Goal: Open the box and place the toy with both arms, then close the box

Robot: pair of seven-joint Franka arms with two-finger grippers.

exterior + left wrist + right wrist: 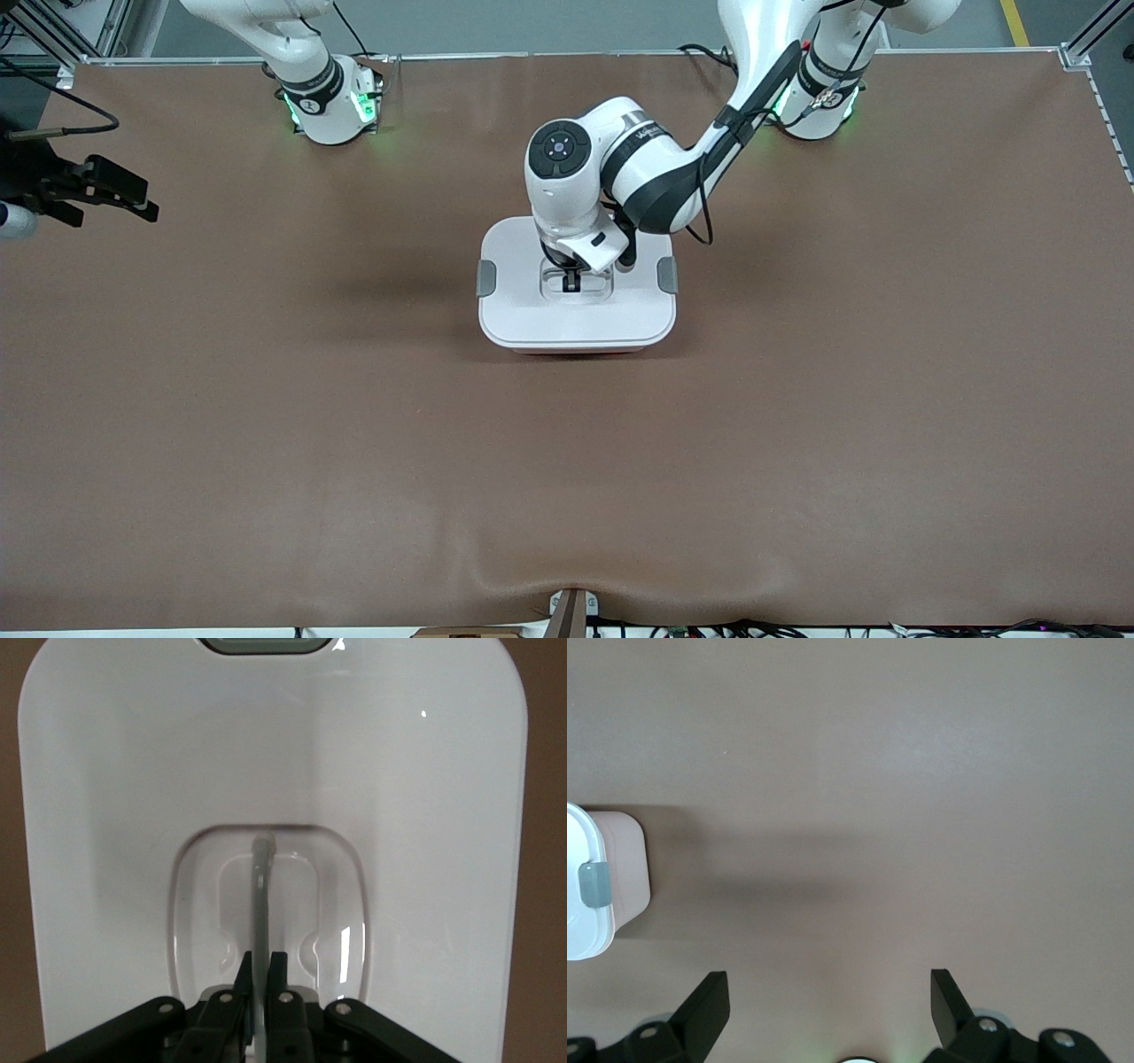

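The box (532,310) stands mid-table with its white lid (115,815) on, a grey clip (486,277) at each end. My left gripper (571,282) reaches down into the lid's recess. In the left wrist view the left gripper (261,961) is shut on the thin clear handle (262,886), which stands upright between its fingers. My right gripper (142,199) hangs open over the table near the right arm's end, well apart from the box. The right gripper (828,983) holds nothing, and the right wrist view shows the box's pink wall (625,868) and one clip (594,884). The toy is out of view.
The brown table cover (354,443) spreads around the box on every side. Both arm bases (332,106) glow green along the table edge farthest from the front camera. Cables run along the edge nearest that camera.
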